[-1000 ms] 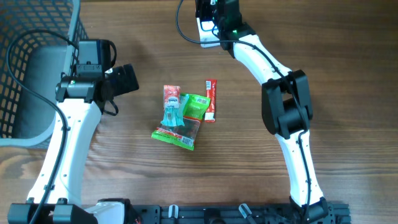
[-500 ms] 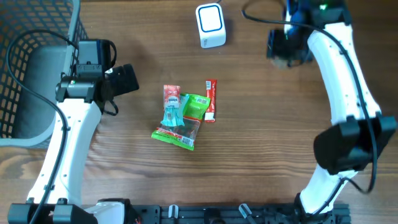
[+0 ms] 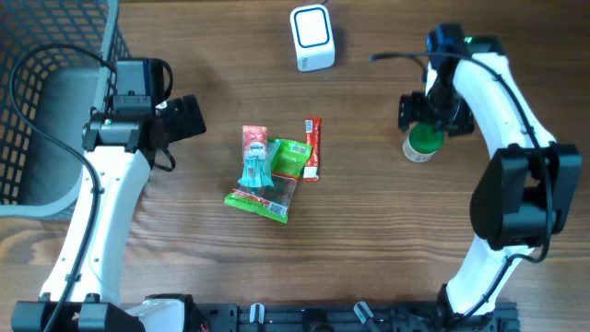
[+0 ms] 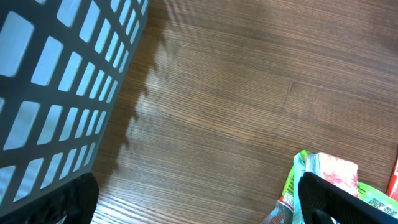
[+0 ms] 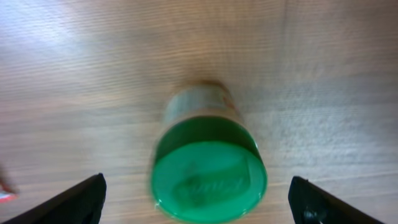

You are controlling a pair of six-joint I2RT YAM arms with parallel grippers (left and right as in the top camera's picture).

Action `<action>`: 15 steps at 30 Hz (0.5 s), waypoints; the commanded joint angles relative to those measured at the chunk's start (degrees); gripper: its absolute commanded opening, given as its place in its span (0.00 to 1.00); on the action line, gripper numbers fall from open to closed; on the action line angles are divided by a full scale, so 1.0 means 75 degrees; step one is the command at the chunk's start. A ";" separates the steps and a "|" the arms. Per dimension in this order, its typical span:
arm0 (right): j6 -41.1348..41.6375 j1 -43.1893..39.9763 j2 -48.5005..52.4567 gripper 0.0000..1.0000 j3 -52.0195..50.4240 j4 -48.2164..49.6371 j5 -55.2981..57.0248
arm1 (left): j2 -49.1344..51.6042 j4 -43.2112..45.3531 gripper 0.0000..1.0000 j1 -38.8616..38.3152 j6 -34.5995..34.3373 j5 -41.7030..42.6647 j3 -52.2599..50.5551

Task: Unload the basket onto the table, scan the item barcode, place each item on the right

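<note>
On the near half of the table (image 3: pixel 369 231), a pile of snack packets (image 3: pixel 272 175) lies at the centre. A green-edged packet (image 3: pixel 261 201) is nearest. Behind it, a red-and-teal one (image 3: pixel 254 157), a bright green one (image 3: pixel 291 159) and a narrow red bar (image 3: pixel 313 148) overlap or touch. All carry printing, but it is too small to read from overhead, and the left wrist view catches only a corner of the pile with no legible words.

Left of the pile, the left gripper (image 3: pixel 192 118) hangs over bare wood. Its fingers (image 4: pixel 74 199) are spread wide with nothing between them. Beside that arm, at the left edge, stands a grey mesh basket (image 3: pixel 109 37).

Farther back on the right, the jar (image 3: pixel 421 145) stands upright on the table, well apart from the packets. It has a green lid (image 5: pixel 208 177) and a pale label band below the lid. The lid bears raised lettering, too blurred to make out, and no barcode shows. The right gripper (image 3: pixel 426 124) sits directly above the jar with its jaws parted. The right wrist view shows its fingers (image 5: pixel 81 199) well clear of the lid on either side, gripping nothing.

At the far edge sits the barcode scanner (image 3: pixel 312 37), a white box with a dark-rimmed window on top. It is well apart from the jar, and no readable marking shows on it.
</note>
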 commanded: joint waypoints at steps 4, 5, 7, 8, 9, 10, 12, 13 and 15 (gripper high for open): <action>-0.0140 0.0737 -0.0262 0.96 0.0938 -0.0443 -0.1985 | -0.0026 0.0017 1.00 0.0041 0.0067 -0.0047 0.0050; -0.0143 0.0880 -0.0262 0.97 0.0906 -0.0393 -0.1985 | -0.0026 0.0017 1.00 0.0041 0.0067 -0.0044 0.0050; 0.0449 0.1349 -0.0259 1.00 0.0737 -0.0076 -0.1985 | -0.0026 0.0017 1.00 0.0041 0.0067 -0.0047 0.0050; 0.0828 0.1486 -0.0259 1.00 0.0667 0.0038 -0.1988 | -0.0026 0.0017 1.00 0.0041 0.0067 -0.0047 0.0050; 0.1043 0.1644 -0.0259 1.00 0.0542 0.0192 -0.1988 | -0.0026 0.0017 1.00 0.0041 0.0067 -0.0047 0.0050; 0.1116 0.1827 -0.0259 1.00 0.0373 0.0391 -0.1988 | -0.0026 0.0017 1.00 0.0041 0.0067 -0.0047 0.0050; 0.1139 0.2122 -0.0248 0.94 0.0026 0.0761 -0.1985 | -0.0026 0.0017 1.00 0.0041 0.0067 -0.0047 0.0050; 0.1151 0.2279 -0.0248 0.89 -0.0213 0.1020 -0.1985 | -0.0026 0.0017 1.00 0.0041 0.0067 -0.0044 0.0050; 0.1346 0.2623 -0.0248 0.72 -0.0781 0.1684 -0.1988 | -0.0026 0.0017 1.00 0.0041 0.0067 -0.0047 0.0050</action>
